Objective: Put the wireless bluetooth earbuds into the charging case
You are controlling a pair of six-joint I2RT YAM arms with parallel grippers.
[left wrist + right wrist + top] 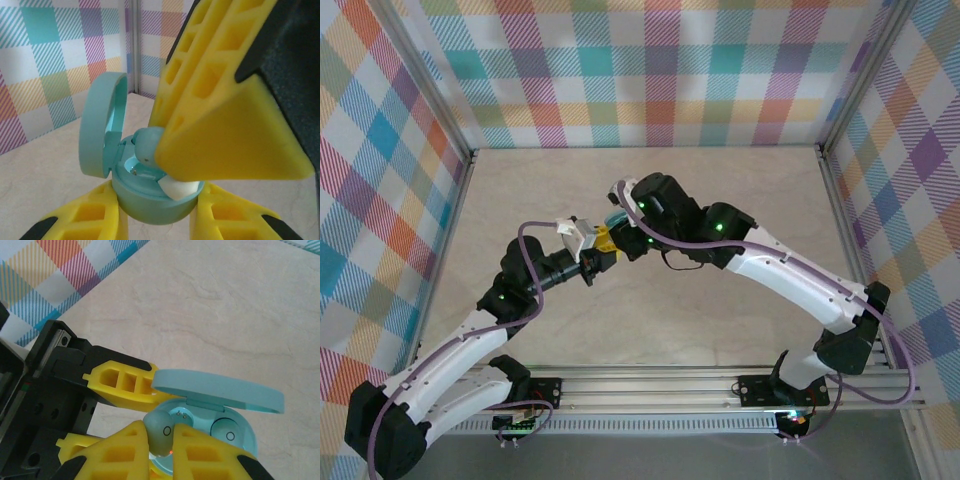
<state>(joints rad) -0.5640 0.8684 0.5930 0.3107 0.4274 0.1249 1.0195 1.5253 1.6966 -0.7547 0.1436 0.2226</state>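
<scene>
The teal charging case (150,207) is up off the table with its round lid (102,125) hinged open, and my left gripper (159,201) is shut on its base. My right gripper (163,426) is shut on one pale teal earbud (159,436), which hangs just over the case's left socket (182,415), where two metal contacts show. A second earbud (227,432) is seated in the right socket. From above, both grippers meet mid-table around the case (613,221). Whether the held earbud touches the socket cannot be made out.
The beige tabletop (720,190) lies beneath the arms, bounded by metal frame rails and checked cloth walls (650,70). One yellow finger (125,382) of the left gripper runs along the case's far side, close under the lid.
</scene>
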